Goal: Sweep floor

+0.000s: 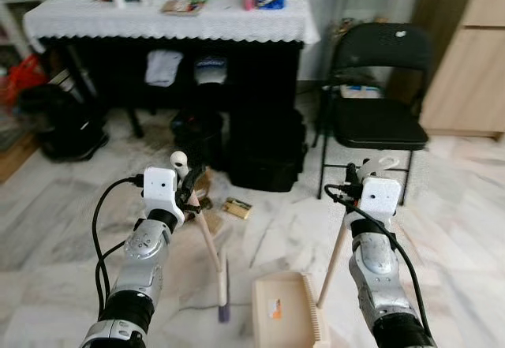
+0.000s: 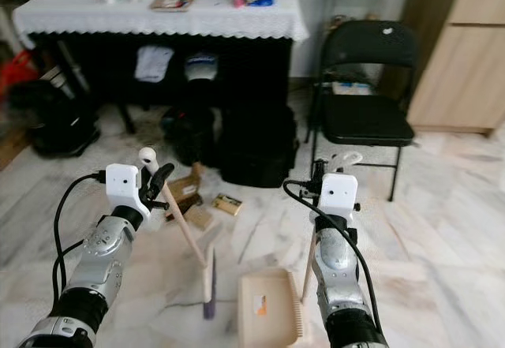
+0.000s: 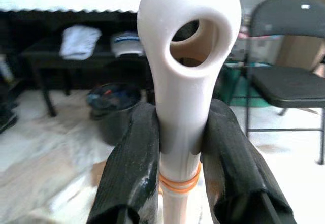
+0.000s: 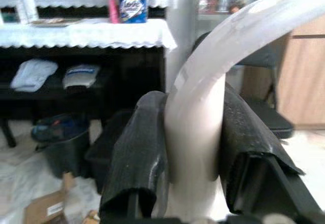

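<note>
The left tool (image 3: 180, 158) pinches the broom (image 1: 207, 233) handle near its looped top, bristles on the marble floor (image 1: 458, 206). The right tool (image 4: 195, 168) pinches the dustpan (image 1: 286, 312) handle; the pan sits just beside the bristles, between both arms.

Both silver arms raised forward, forearms angled up, black cables looping from wrists. Left gripper (image 3: 182, 148) with white wrist housing, two long black fingers (image 3: 133, 168) clamped on cream plastic broom handle with looped end (image 3: 189, 56), just below loop. Right gripper (image 4: 195, 153) level with left, black fingers (image 4: 142, 158) closed on curved cream plastic dustpan handle (image 4: 203, 107). Grippers well apart.
</note>
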You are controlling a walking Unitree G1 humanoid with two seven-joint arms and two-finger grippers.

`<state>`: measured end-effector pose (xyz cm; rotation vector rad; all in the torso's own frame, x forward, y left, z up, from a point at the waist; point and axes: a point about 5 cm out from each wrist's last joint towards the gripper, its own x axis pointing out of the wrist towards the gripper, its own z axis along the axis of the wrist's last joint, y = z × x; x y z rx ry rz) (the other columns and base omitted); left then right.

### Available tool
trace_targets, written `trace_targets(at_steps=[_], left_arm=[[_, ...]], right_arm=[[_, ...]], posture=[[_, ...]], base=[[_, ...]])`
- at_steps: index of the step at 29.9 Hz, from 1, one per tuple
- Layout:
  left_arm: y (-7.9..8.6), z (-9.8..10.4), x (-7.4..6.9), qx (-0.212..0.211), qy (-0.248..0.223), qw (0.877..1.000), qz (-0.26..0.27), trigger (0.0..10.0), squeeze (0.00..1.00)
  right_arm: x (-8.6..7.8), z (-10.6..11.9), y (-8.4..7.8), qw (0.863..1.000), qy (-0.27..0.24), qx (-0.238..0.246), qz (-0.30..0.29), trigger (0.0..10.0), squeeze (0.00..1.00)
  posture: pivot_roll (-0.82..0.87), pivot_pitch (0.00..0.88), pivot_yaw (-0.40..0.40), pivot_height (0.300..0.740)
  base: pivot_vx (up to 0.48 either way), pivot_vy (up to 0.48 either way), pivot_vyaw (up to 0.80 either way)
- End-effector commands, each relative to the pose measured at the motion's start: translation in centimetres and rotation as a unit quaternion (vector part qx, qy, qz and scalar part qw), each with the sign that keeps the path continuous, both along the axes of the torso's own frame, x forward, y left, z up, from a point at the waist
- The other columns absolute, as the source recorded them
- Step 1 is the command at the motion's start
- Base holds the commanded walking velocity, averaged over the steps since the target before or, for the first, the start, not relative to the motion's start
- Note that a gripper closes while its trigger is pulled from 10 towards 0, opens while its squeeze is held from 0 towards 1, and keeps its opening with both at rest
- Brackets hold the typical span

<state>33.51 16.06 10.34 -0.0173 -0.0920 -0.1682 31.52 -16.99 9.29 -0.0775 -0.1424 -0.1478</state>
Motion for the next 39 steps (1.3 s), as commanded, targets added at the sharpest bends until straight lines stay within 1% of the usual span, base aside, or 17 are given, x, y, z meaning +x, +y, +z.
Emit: trace_targets(at_steps=[1,15,21,24,37,39], left_arm=[[0.68,0.73,0.17,0.004,-0.015,1.0,0.008,10.0,0.0],[0.68,0.77,0.19,0.003,-0.015,1.0,0.008,10.0,0.0],[0.66,0.83,0.22,0.004,-0.017,1.0,0.007,10.0,0.0],[0.64,0.85,0.23,0.006,-0.017,1.0,0.007,10.0,0.0],[0.7,0.88,0.22,0.005,-0.018,1.0,0.008,10.0,0.0],[0.69,0.89,0.22,0.005,-0.018,1.0,0.008,10.0,0.0]], right_arm=[[0.32,1.09,0.52,1.0,-0.027,0.006,0.006,10.0,0.0],[0.31,1.16,0.49,1.0,-0.031,0.006,0.005,10.0,0.0],[0.32,1.08,0.43,0.999,-0.028,0.014,0.002,10.0,0.0],[0.35,0.97,0.36,1.0,-0.024,0.017,0.001,10.0,0.0],[0.41,0.94,0.47,1.0,-0.022,0.015,0.005,10.0,0.0],[0.41,0.99,0.5,1.0,-0.025,0.013,0.005,10.0,0.0]], posture=[[-0.1,0.0,0.035,0.74],[-0.1,0.0,0.035,0.74],[-0.1,0.0,0.037,0.74],[-0.1,0.0,0.038,0.74],[-0.09,0.0,0.036,0.74],[-0.09,0.0,0.036,0.74]], base=[[0.0,0.382,0.0],[0.0,0.381,0.0],[0.0,0.381,0.0],[0.0,0.315,-0.8],[0.0,0.0,-0.78],[0.0,0.0,0.0]])
